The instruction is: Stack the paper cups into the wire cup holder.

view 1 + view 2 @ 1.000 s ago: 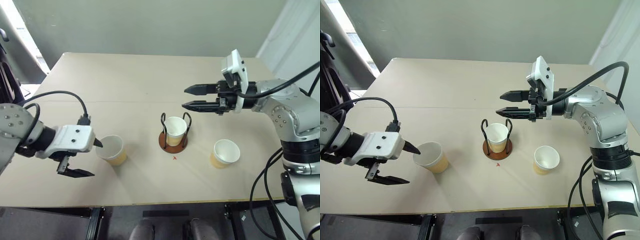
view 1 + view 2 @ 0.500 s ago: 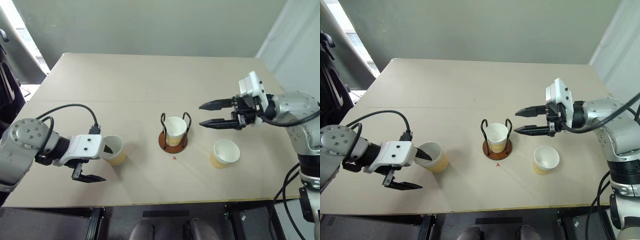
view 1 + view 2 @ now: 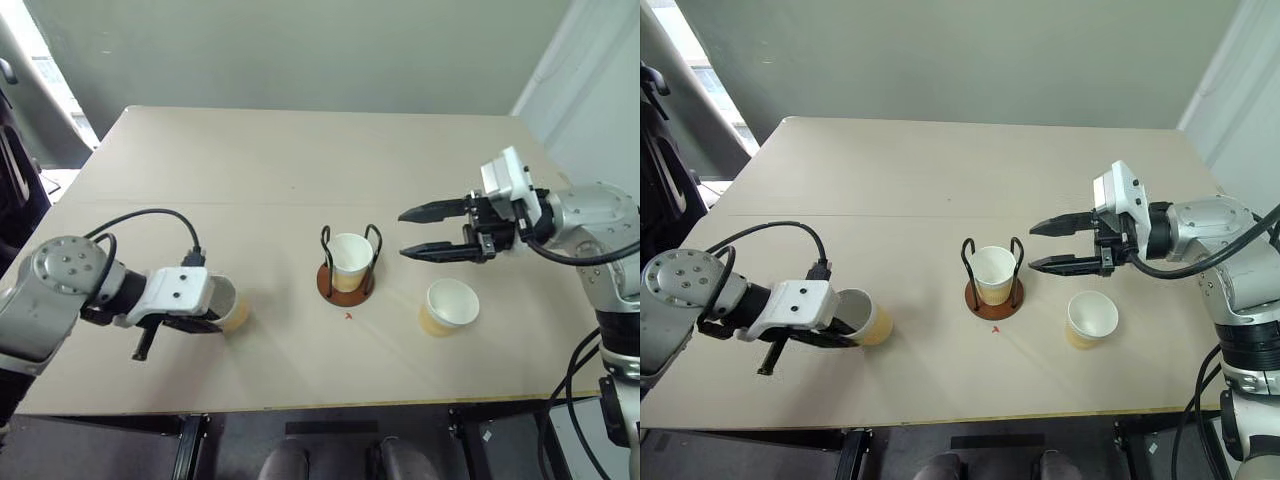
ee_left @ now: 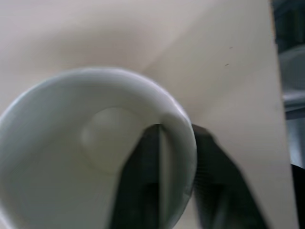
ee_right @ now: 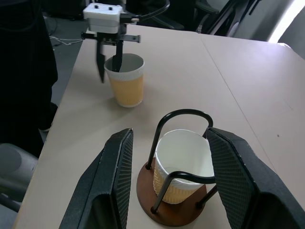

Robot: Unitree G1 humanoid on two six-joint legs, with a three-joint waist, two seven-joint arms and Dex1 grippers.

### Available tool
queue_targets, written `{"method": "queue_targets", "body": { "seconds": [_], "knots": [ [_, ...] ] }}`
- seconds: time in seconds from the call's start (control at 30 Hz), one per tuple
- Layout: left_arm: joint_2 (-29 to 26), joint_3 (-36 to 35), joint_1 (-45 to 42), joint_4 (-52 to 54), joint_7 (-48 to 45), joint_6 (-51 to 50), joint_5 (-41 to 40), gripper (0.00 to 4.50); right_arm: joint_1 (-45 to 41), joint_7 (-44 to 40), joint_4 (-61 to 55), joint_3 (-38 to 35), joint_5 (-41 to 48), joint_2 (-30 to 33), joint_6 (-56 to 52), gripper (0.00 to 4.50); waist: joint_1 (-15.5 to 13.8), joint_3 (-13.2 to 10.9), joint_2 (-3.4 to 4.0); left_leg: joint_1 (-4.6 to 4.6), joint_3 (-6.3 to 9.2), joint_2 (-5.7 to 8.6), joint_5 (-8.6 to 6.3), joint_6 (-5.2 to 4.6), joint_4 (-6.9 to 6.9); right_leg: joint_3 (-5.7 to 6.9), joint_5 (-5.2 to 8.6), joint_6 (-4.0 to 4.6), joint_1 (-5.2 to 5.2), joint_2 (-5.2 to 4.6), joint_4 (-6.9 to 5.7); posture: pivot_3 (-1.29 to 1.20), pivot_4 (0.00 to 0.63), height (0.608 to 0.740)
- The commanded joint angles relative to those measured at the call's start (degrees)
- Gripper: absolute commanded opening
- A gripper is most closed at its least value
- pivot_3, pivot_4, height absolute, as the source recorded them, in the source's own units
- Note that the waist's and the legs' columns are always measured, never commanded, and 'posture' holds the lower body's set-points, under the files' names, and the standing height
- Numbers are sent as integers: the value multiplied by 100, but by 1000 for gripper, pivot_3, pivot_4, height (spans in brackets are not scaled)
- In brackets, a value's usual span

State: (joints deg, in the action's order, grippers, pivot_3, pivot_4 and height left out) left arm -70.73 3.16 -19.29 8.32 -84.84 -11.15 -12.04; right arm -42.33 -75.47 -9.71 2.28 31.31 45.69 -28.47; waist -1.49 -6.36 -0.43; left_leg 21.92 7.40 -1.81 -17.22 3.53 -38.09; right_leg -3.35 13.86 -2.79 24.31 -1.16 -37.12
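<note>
Three paper cups stand upright on the tabletop [image 3: 300,160], each empty and showing a white inside. One cup [image 3: 349,258] sits inside the wire cup holder [image 3: 347,268] near the middle of the tabletop, its rim between the black wire loops and the reddish-brown disc base under it. From the holder, a second cup [image 3: 449,306] stands free at about four o'clock, apart from the base, with bare surface all around it. The third cup [image 3: 232,305] stands well away at about eight o'clock, and the left pincer [image 3: 205,312] is clenched on its wall, one finger [image 4: 145,176] inside the cup and the other outside against the rim. The right pincer [image 3: 405,232] hangs above the tabletop at about two o'clock from the holder, pointing toward it, its jaws released and holding nothing. The far half of the tabletop is bare, as is the strip along the near edge, so both arms have wide room. A small red mark [image 3: 349,316] lies just in front of the holder's base. A black cable [image 3: 140,215] loops from the left arm over the surface near the left edge.
</note>
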Motion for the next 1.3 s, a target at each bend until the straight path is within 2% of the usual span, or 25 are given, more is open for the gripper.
{"method": "queue_targets", "body": {
  "seconds": [0.03, 0.27, 0.4, 0.63, 0.77, 0.97, 1.17, 1.3],
  "knots": [
    [53, -4, -175, -72, -90, 21, -46, 27, -19, -146, -128, -146, 103, 27, 198, 2414, 0, 0, 0, 0, -1, 0, 0, 0, 0, 0, 0, 0, 0, 0, 0, 0, 150, 740],
    [263, 54, -543, -177, -214, -146, -152, 27, 77, -385, -54, -37, -24, 42, 509, 2414, -5, 0, 0, 0, -1, 1, 0, 0, -2, 0, 0, 0, -1, 0, 0, 0, 150, 740],
    [464, 137, -1032, -334, -275, -279, -183, 27, -29, -400, 132, 9, -121, 1, 638, 2414, -9, 0, -1, 0, 1, 1, 0, 0, -2, 1, 0, 0, -1, 0, 0, 0, 150, 740],
    [1146, 397, -2867, -1013, -522, -873, -422, 27, -78, -620, 432, 116, -307, 15, 890, 2414, -33, 0, -1, 2, 1, 3, 0, 0, -10, 3, -2, -3, -7, -2, -4, 0, 150, 740],
    [1564, 539, -3635, -1295, -586, -1102, -476, 27, -83, -742, 642, 218, -501, 29, 1052, 2414, -26, 0, -1, 5, 0, 2, 0, 0, -11, 3, -8, -13, -10, -1, -6, 0, 150, 740],
    [2075, 712, -4359, -1633, -644, -1153, -457, 27, -193, -761, 914, 318, -736, 105, 979, 2414, -29, 0, -1, 10, 0, 2, 1, -1, -11, 2, -14, -25, -11, -1, 1, 0, 150, 740],
    [2353, 858, -4718, -2017, -684, -875, -320, 27, -440, -638, 1123, 254, -749, 175, 495, 2414, -29, 0, 0, 11, -1, 1, 3, -4, -13, 1, -18, -33, -13, -1, 8, 0, 150, 740],
    [2495, 915, -4777, -2108, -695, -792, -319, 0, -464, -558, 1173, 230, -856, 204, 529, 3293, -30, 0, 0, 11, -1, 1, 3, -5, -12, 1, -19, -34, -13, 0, 9, 0, 150, 740]
  ]
}}
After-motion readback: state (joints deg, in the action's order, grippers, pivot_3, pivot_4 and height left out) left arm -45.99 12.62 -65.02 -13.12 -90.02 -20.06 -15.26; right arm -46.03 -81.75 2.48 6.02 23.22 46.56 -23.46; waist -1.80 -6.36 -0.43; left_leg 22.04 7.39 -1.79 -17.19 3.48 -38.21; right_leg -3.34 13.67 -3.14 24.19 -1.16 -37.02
